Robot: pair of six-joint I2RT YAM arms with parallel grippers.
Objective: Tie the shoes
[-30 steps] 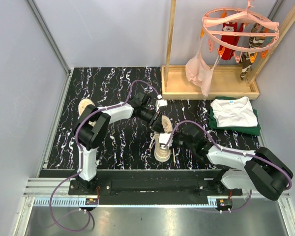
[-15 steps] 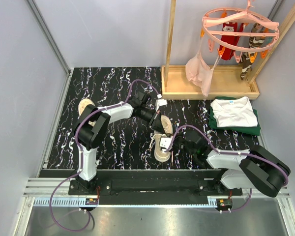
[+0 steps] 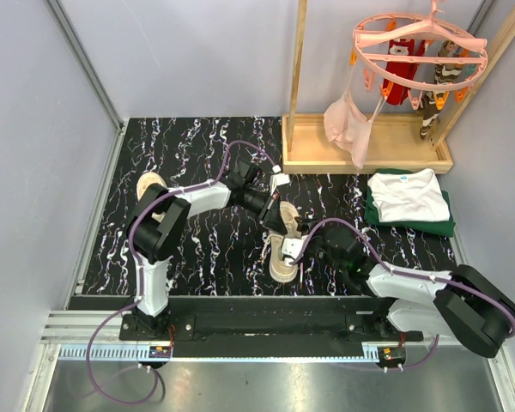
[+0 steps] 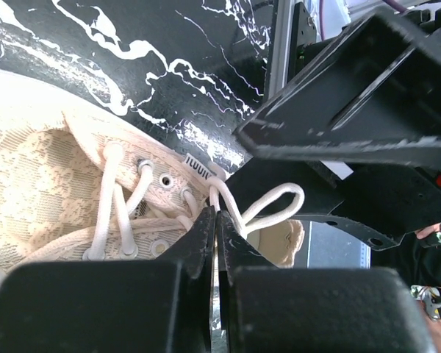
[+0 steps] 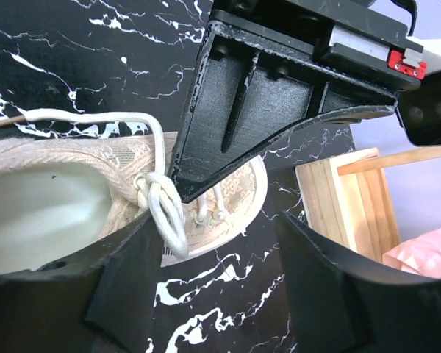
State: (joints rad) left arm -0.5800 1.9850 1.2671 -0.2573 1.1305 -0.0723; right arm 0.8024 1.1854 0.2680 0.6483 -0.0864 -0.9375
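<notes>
left claw (image 4: pixel 214 217) pressed together, pinching the lace (image 4: pixel 105 202) at the eyelets of the shoe (image 3: pixel 283 256), which lies mid-table (image 3: pixel 197 154) near the front edge. right claw (image 5: pixel 217 250) spread, just right of that shoe, holding nothing. second shoe (image 3: pixel 148 183) far left, partly behind the left arm.
</notes>
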